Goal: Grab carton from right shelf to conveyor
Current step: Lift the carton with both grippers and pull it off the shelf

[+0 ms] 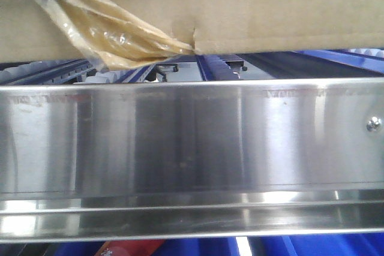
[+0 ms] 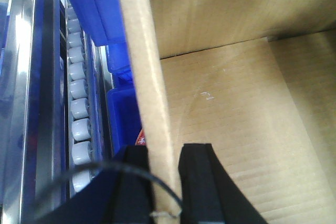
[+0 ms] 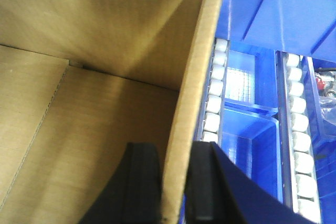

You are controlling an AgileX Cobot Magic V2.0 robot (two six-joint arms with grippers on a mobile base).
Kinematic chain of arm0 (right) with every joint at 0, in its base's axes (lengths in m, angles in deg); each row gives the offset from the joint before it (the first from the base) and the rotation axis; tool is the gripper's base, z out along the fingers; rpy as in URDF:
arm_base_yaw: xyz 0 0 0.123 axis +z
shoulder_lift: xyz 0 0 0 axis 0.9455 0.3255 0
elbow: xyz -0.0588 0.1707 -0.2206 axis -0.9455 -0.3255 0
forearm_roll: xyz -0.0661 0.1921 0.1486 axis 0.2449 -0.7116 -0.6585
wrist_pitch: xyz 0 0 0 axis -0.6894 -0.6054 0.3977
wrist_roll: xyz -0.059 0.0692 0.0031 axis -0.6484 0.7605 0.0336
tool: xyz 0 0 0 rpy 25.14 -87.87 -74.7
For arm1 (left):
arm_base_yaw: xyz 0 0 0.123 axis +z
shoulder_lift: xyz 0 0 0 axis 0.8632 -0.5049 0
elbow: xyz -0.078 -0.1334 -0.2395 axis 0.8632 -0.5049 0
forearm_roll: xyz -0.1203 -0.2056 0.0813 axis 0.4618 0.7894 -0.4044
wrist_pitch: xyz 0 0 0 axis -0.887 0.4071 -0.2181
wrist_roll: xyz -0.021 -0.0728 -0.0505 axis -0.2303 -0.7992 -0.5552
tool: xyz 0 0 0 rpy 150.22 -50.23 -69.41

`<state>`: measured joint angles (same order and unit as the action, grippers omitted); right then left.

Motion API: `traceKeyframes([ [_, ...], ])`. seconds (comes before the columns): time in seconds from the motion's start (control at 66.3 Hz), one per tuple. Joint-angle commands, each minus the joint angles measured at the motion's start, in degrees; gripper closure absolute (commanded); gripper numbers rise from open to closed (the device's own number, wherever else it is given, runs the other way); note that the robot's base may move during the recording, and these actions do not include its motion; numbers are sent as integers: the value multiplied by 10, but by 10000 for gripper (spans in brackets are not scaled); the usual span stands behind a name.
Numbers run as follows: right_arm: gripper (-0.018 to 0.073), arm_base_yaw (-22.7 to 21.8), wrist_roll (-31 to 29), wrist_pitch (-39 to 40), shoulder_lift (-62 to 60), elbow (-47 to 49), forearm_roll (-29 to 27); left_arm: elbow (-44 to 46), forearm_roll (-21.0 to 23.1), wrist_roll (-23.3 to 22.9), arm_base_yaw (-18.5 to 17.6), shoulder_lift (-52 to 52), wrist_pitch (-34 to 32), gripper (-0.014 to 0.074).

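Your left gripper (image 2: 165,153) and right gripper (image 3: 175,150) each pinch a wall of the wide brown corrugated carton (image 1: 270,16); lift level (the shiny steel shelf rail (image 1: 180,130) sits just below).

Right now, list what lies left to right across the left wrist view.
Shelf rail → rollers → blue bin → carton wall → carton floor.
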<state>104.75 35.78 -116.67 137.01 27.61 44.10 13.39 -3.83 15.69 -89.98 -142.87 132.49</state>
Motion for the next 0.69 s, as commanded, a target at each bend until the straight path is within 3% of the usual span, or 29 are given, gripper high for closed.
traceKeyframes([
  [0.0,620,1,-9,29,-4,2,-22,7,19,4,-9,4,-34,614],
  [0.679,620,1,-9,76,-4,2,-22,7,19,4,-9,4,-34,614],
])
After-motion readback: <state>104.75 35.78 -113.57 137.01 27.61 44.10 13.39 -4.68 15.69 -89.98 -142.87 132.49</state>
